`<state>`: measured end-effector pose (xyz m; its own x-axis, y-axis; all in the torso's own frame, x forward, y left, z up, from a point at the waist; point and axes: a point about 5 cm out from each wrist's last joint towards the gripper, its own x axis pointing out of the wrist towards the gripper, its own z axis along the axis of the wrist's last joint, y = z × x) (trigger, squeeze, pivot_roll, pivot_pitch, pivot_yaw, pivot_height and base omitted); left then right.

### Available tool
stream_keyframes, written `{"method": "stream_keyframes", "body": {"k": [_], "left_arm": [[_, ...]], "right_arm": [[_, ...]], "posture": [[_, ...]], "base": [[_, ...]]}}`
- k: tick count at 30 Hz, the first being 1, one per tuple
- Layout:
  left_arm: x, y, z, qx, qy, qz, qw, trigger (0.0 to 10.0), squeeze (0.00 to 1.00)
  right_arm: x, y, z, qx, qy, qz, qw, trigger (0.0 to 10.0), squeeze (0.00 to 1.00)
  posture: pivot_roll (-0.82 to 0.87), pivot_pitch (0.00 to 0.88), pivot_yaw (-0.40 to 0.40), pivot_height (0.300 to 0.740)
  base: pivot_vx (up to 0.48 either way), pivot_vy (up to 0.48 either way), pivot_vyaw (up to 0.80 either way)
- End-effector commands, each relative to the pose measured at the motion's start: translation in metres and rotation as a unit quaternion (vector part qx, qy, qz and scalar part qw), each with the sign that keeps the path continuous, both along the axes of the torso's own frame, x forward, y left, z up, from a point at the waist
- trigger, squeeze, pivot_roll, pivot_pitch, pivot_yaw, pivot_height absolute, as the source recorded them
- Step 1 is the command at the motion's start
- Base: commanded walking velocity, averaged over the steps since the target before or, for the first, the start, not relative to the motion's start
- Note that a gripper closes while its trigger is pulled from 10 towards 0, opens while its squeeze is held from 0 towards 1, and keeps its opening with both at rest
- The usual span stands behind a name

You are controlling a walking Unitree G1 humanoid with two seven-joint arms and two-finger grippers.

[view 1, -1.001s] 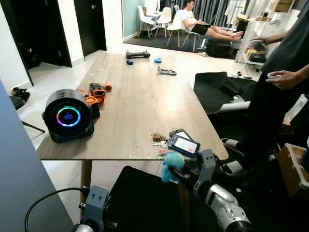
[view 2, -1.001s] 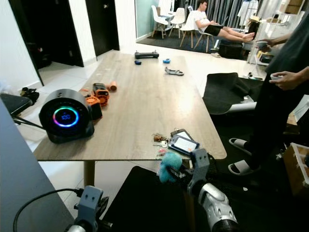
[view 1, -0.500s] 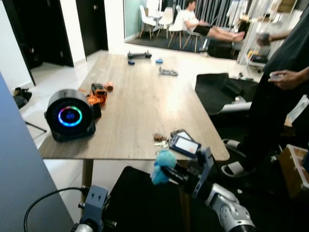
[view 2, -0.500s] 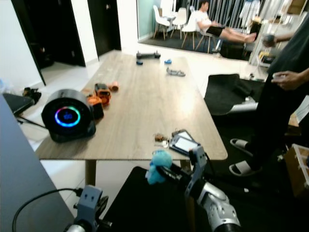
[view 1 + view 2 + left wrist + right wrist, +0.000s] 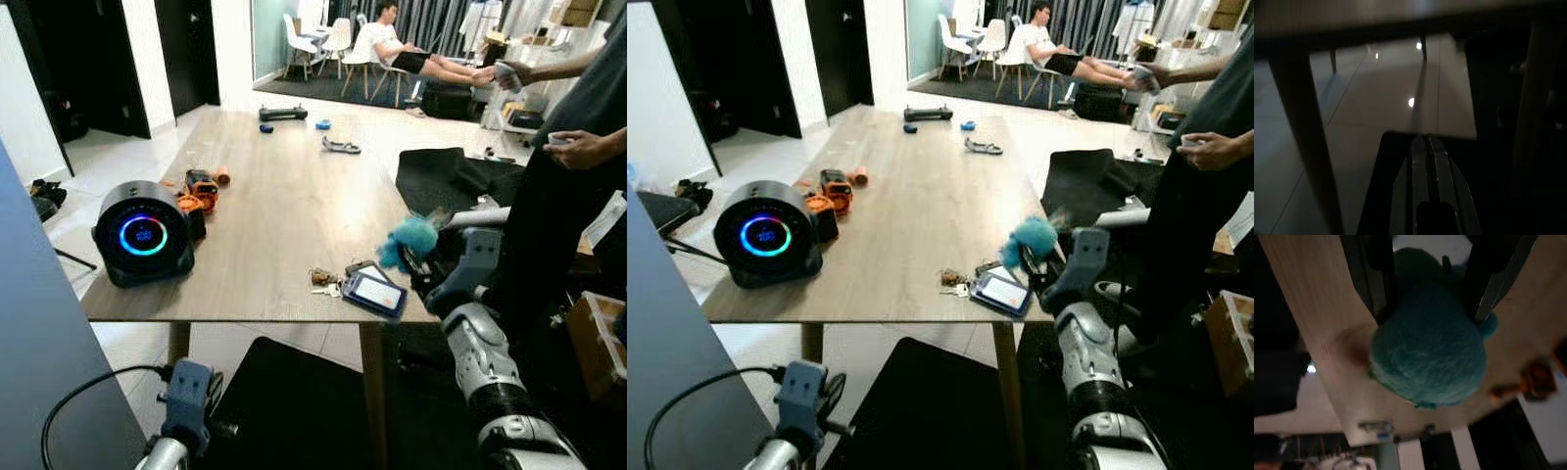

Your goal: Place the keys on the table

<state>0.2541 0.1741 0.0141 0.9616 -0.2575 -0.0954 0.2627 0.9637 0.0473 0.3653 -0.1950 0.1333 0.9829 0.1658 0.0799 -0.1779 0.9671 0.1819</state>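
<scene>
Raised right pincer [image 5: 423,257] grips seemingly fuzzy teal keychain [image 5: 409,238]

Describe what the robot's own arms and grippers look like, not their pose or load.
The right arm is built of silver rounded segments with black ribbed joints, topped by a grey-blue wrist block. The right gripper has two long black fingers. The left arm ends in a grey-blue block with a black cable looping from it. The left gripper has dark, flat, tapering fingers.

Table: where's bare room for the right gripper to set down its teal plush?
Free: the broad wood middle of the table, between the speaker with orange tools and the right edge. Crowded: the near right corner, with keys and card holders, just beside the right gripper gripping the plush.
</scene>
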Motion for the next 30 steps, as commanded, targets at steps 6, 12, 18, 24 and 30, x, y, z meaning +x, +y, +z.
{"method": "stream_keyframes", "body": {"k": [6, 12, 18, 24, 30], "left_arm": [[0.003, -0.005, 0.016, -0.034, -0.048, -0.002, 0.998, 10.0, 0.0], [0.008, -0.006, 0.051, -0.065, -0.127, -0.003, 0.99, 10.0, 0.0], [0.016, -0.019, 0.075, -0.068, -0.171, -0.025, 0.983, 10.0, 0.0], [0.017, -0.028, 0.082, -0.069, -0.18, -0.041, 0.98, 10.0, 0.0], [0.013, -0.035, 0.084, -0.061, -0.173, -0.061, 0.981, 10.0, 0.0]], "right_arm": [[0.008, 0.003, 0.007, -0.025, 0.005, -0.009, 1.0, 10.0, 0.0], [0.016, 0.005, 0.01, -0.037, 0.005, -0.033, 0.999, 10.0, 0.0], [0.023, 0.019, 0.007, -0.045, 0.049, -0.004, 0.998, 10.0, 0.0], [0.027, 0.035, 0.016, -0.047, 0.031, 0.033, 0.998, 10.0, 0.0], [0.029, 0.059, 0.023, -0.047, 0.02, 0.095, 0.994, 10.0, 0.0]], "posture": [[0.1, 0.036, -0.043, 0.74], [0.11, 0.044, -0.042, 0.74], [0.11, 0.057, -0.041, 0.74], [0.11, 0.061, -0.045, 0.74], [0.11, 0.059, -0.046, 0.74]], "base": [[0.0, 0.0, 0.0], [0.0, 0.0, 0.0], [0.0, 0.0, 0.0], [0.0, 0.0, 0.0], [0.0, 0.0, 0.0]]}}
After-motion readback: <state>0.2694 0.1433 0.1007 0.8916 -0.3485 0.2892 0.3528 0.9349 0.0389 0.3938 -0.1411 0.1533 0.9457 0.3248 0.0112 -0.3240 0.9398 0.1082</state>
